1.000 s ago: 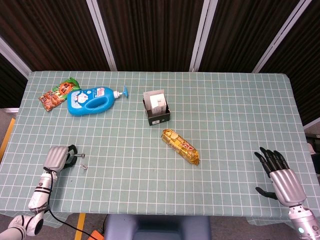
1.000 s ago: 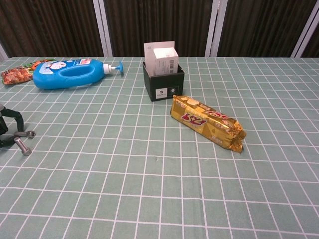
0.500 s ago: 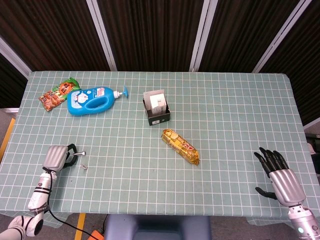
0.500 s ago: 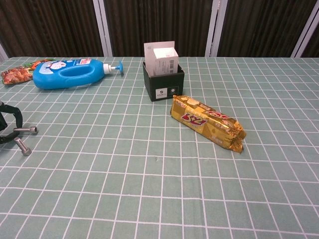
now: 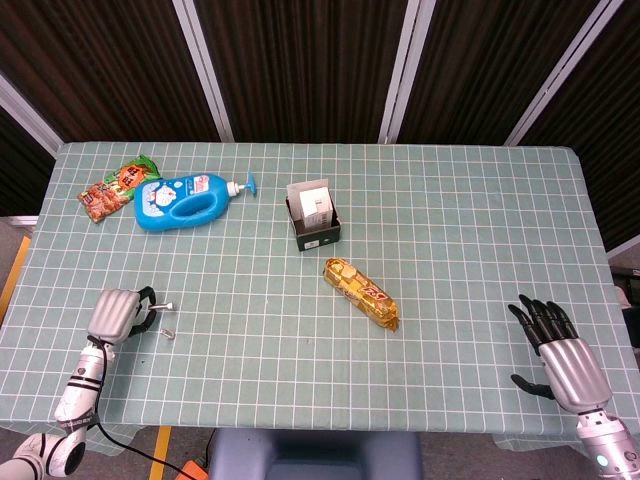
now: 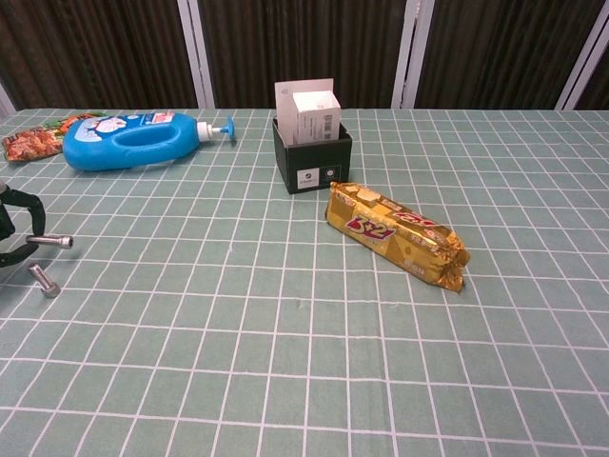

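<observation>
My left hand [image 5: 115,313] is near the table's front left edge and pinches a small metal bolt [image 5: 163,307] between its fingertips. In the chest view the held bolt [image 6: 52,242] sticks out level to the right of the left hand [image 6: 11,233], clear of the cloth. A second bolt [image 5: 167,331] lies loose on the table just in front of it, also seen as the loose bolt [image 6: 43,280]. My right hand [image 5: 560,350] hovers at the front right edge, fingers spread and holding nothing. It does not show in the chest view.
A blue pump bottle [image 5: 185,200] lies on its side at the back left, next to a snack packet [image 5: 110,187]. A black box with white cards [image 5: 313,222] stands mid-table. A golden biscuit pack [image 5: 362,293] lies in front of it on the checked tablecloth [image 5: 470,230].
My left hand has raised the pinched bolt a little and levelled it. The loose bolt and my right hand have not moved.
</observation>
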`<state>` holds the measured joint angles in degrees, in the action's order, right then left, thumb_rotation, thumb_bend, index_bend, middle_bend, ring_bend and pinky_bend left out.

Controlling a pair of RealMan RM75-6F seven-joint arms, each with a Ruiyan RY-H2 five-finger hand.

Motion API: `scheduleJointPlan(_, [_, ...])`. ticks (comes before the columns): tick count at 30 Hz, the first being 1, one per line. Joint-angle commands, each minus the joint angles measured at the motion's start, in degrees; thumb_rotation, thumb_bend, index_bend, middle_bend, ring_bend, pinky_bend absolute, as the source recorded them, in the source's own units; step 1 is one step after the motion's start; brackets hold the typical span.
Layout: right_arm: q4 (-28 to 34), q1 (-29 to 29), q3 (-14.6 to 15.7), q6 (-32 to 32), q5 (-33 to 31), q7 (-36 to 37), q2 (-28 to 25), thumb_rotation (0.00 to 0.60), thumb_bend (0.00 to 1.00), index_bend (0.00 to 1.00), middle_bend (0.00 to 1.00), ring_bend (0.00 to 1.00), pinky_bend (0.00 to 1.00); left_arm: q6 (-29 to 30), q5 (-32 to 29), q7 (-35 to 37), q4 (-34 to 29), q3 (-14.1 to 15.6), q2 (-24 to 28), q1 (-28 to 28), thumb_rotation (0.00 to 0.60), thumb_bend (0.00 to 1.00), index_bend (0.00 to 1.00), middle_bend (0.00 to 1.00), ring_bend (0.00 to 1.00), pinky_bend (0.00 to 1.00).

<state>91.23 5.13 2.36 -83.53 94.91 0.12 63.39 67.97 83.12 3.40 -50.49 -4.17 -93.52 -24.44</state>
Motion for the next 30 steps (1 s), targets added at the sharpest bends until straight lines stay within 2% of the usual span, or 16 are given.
scheduleJointPlan(1, [0.0, 0.0, 0.0, 0.0, 0.0, 0.0, 0.0, 0.6, 0.15, 0.0, 0.0, 0.0, 0.0, 0.5, -0.1, -7.4, -2.2, 0.3, 1.5, 0.1, 0.6, 0.41, 0.57, 1.0, 1.0, 1.0])
scheduleJointPlan(4, [0.0, 0.1, 0.1, 0.2, 0.1, -0.1, 0.0, 0.6, 0.15, 0.0, 0.0, 0.0, 0.0, 1.0, -0.7, -12.4, -4.9, 0.1, 2.5, 0.3, 0.6, 0.41, 0.56, 1.0, 1.0, 1.0])
scheduleJointPlan(15, [0.2, -0.1, 0.2, -0.2, 0.4, 0.2, -0.2, 0.6, 0.15, 0.0, 0.0, 0.0, 0.0, -0.4, -2.1, -17.0, -10.5, 0.3, 4.9, 0.5, 0.6, 0.41, 0.55, 1.0, 1.0, 1.0])
scheduleJointPlan(25, [0.3, -0.1, 0.3, -0.2, 0.6, 0.4, -0.4, 0.6, 0.15, 0.0, 0.0, 0.0, 0.0, 0.5, -3.7, -30.3, -13.2, 0.1, 5.6, 0.6, 0.6, 0.41, 0.54, 1.0, 1.0, 1.0])
scheduleJointPlan(30, [0.3, -0.1, 0.3, -0.2, 0.6, 0.4, -0.5, 0.6, 0.15, 0.0, 0.0, 0.0, 0.0, 1.0, -5.5, -40.7, -16.3, -0.1, 6.5, 0.6, 0.6, 0.41, 0.54, 1.0, 1.0, 1.0])
